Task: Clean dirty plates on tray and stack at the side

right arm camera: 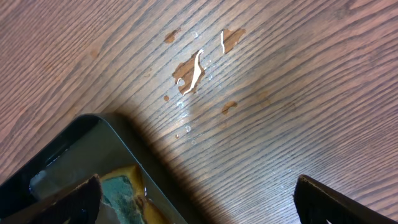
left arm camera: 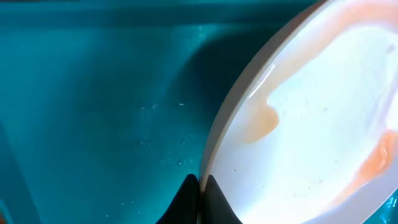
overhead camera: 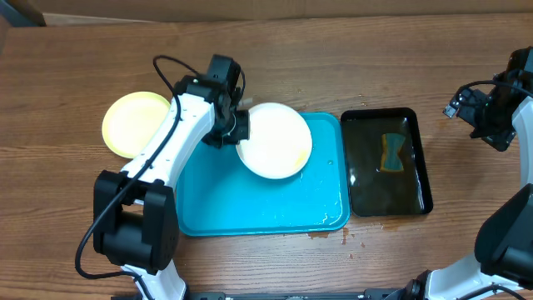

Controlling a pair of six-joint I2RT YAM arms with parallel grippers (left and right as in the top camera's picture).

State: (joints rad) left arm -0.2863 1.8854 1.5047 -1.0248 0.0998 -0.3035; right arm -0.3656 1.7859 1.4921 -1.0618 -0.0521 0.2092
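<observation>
A white dirty plate (overhead camera: 274, 140) with orange-brown smears (left arm camera: 264, 121) hangs tilted over the turquoise tray (overhead camera: 208, 200). My left gripper (left arm camera: 200, 186) is shut on the plate's left rim, one finger on each face. In the overhead view the left gripper (overhead camera: 238, 132) sits at the plate's left edge. A pale yellow-green plate (overhead camera: 133, 123) lies on the table left of the tray. My right gripper (right arm camera: 199, 205) stands wide open and holds nothing, over bare wood beside the black tray's corner (right arm camera: 93, 140).
The narrow black tray (overhead camera: 420, 158) right of the turquoise tray holds water and a yellow-green sponge (overhead camera: 391, 152). Brown droplets (right arm camera: 196, 68) spot the wood near it, and more (overhead camera: 329, 235) lie by the turquoise tray's front right corner.
</observation>
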